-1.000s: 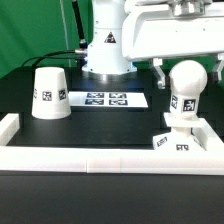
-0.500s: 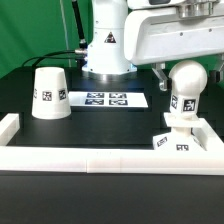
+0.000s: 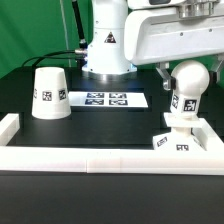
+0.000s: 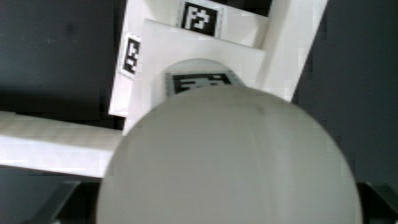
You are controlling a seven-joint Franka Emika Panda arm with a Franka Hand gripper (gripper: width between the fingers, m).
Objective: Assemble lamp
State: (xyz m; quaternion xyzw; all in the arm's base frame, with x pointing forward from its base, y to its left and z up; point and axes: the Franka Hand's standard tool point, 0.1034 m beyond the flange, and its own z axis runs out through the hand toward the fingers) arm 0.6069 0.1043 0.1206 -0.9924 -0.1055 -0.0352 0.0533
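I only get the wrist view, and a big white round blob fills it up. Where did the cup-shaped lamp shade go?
Observer: The white tapered plastic shade stands mouth down on the black table, far over at the exterior view's left.
Operator: Is my blob the bulb?
Observer: Yes. It is the white round-headed bulb, and it stands upright on the flat square white base at the exterior view's right.
Operator: What's between them?
Observer: The marker board lies flat on the table between the shade and the bulb.
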